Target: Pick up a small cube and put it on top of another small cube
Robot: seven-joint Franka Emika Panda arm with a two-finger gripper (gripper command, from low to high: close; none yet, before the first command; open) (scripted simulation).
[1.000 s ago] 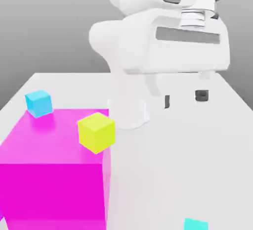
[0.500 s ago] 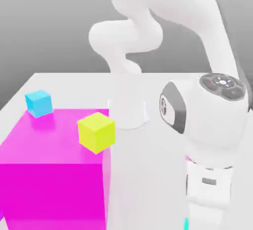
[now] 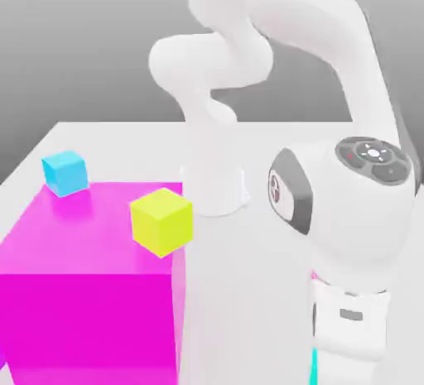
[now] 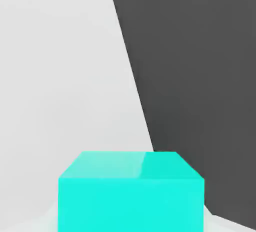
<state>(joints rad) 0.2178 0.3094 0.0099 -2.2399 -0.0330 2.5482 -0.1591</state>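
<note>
The turquoise cube [image 4: 131,191] hung just above the white table [image 3: 99,139], close against the hand camera, and in the exterior view only a thin turquoise sliver of it showed at the lower edge, tucked under the arm's wrist [image 3: 348,209]. The wrist hung straight above that spot, pointing down, so the cube lay directly beneath the hand, not off to either side. The fingers themselves could not be made out in either view; going by the recorded reading, the claw was drawn together, and with the cube sitting right at the hand that most likely meant clamped on the cube, though contact was not visible. The cube looked square-on to the camera, one flat face forward, no tilt, raised a little off the table near its edge, with dark floor beyond. Toward the exterior view's left stood a big magenta block [image 3: 91,284]. A yellow cube [image 3: 161,222] sat at its near upper corner, and a sky-blue cube [image 3: 65,172] sat by its far corner, well apart from the hand. Judgement: the coming move would turn on lifting further straight up first, then carrying toward the exterior view's left. The yellow cube was the nearer target, the sky-blue one farther. The carried cube would need to clear the magenta block's top edge before crossing over.
</note>
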